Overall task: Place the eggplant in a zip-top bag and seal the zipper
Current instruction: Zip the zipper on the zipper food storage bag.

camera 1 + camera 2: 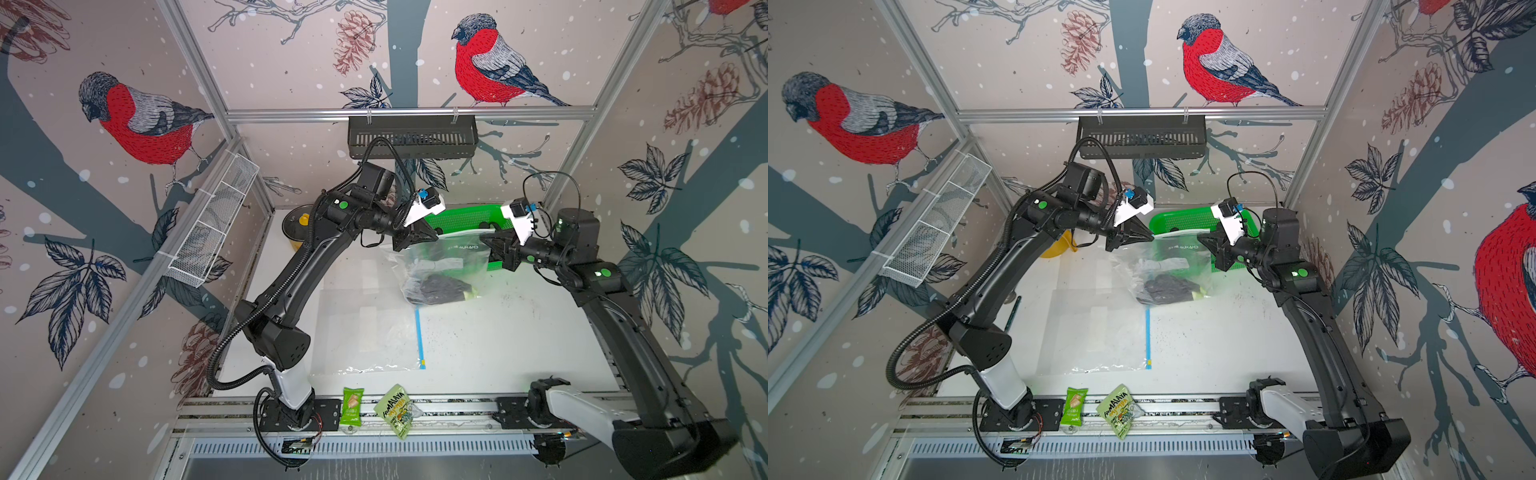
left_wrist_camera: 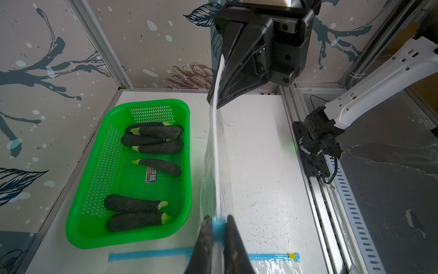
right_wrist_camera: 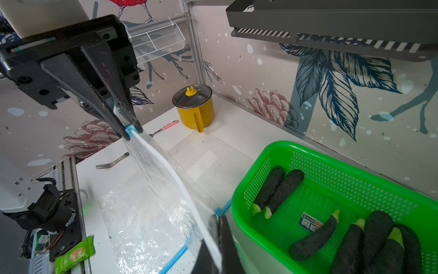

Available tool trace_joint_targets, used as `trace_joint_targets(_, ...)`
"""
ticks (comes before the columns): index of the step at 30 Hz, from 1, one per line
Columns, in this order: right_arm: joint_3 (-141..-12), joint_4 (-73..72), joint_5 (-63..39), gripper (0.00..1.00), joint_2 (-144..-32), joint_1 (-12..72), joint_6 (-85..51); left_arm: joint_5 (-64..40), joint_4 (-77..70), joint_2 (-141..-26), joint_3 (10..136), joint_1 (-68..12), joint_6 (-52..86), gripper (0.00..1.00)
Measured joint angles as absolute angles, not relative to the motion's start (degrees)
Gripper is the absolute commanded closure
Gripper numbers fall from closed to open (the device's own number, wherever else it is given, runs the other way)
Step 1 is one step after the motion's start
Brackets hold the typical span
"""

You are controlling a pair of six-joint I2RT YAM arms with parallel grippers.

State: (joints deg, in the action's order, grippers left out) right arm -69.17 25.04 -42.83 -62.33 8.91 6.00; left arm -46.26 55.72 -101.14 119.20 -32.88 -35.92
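Left gripper [image 2: 216,237] is clamped tight on the blue end tab of the zip-top bag [image 1: 440,262], its fingers pressed flat on both sides of it. Across the gap, the right gripper [image 3: 218,239] is pinched together on the far end of the same top edge. Between the two, the bag's white zipper band runs in a gentle curve, seen edge-on from both wrist views; whether the strip is pressed closed along its length, I cannot tell. Both top views show the clear bag hanging below that edge with the eggplant [image 1: 436,289] lying across its lower part, dark body and pale green stem end pointing toward the right arm. Just behind the bag sits the green basket [image 2: 78,213], with the spare eggplants [image 2: 160,167] lying inside, a cluster at one end, a pair at the other, and one alone in the middle. Flat on the white table [image 1: 498,332] below is a second bag [image 1: 370,332], empty, blue zipper strip along its side. A yellow pot [image 3: 194,106] with a glass lid stands in the far corner, a fork [image 3: 111,162] nearby, and two snack packets [image 1: 352,405] lie on the front rail.
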Motion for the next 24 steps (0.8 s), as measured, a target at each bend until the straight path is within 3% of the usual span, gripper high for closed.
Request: trace_joint_targets(24, -68.2, 24.8, -42.9, 0.98, -60.8, 3.1, 4.3, -45.2, 52.8, -95.3, 110.6, -28.0, -33.4, 0.9)
